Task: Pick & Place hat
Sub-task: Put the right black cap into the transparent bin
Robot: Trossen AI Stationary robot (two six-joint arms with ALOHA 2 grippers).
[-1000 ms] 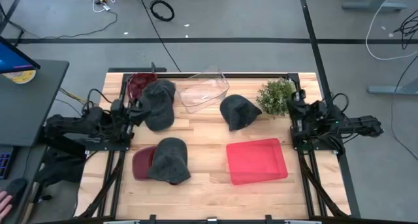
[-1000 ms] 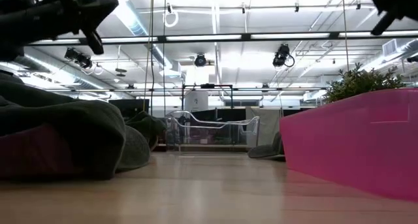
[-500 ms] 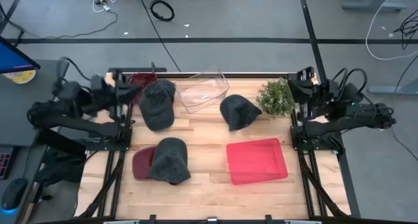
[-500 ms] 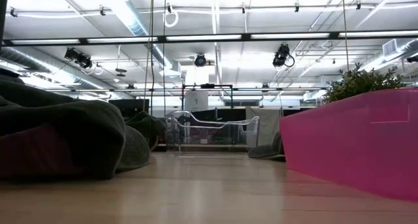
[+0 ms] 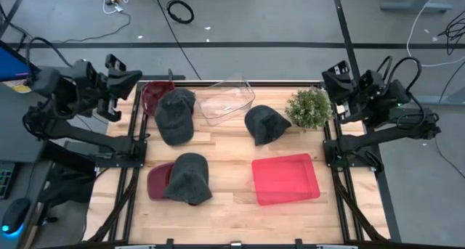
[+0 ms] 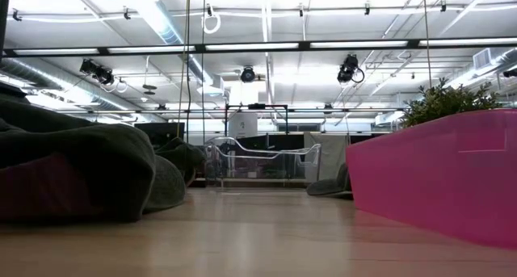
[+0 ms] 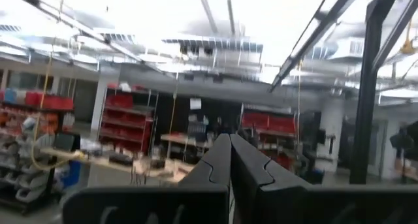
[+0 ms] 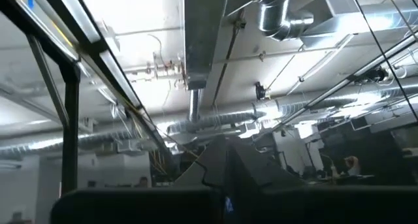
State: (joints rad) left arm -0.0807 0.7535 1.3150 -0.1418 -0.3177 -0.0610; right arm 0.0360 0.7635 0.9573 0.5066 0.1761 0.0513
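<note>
On the wooden table (image 5: 225, 151) three dark grey hats are seen from above. One hat (image 5: 176, 115) is laid at the back left, partly over a dark red hat (image 5: 150, 95); a second hat (image 5: 264, 124) is set near the middle, between a clear container (image 5: 227, 100) and a small plant (image 5: 308, 107); a third hat (image 5: 189, 178) is draped over another dark red hat (image 5: 157, 182) at the front left. A pink tray (image 5: 285, 178) is placed at the front right. Both arms are raised at the table's sides, well apart from every hat. The left gripper (image 7: 230, 160) is closed, its fingers (image 7: 251, 168) pressed together on nothing. The right gripper (image 8: 227, 165) is likewise closed and empty.
</note>
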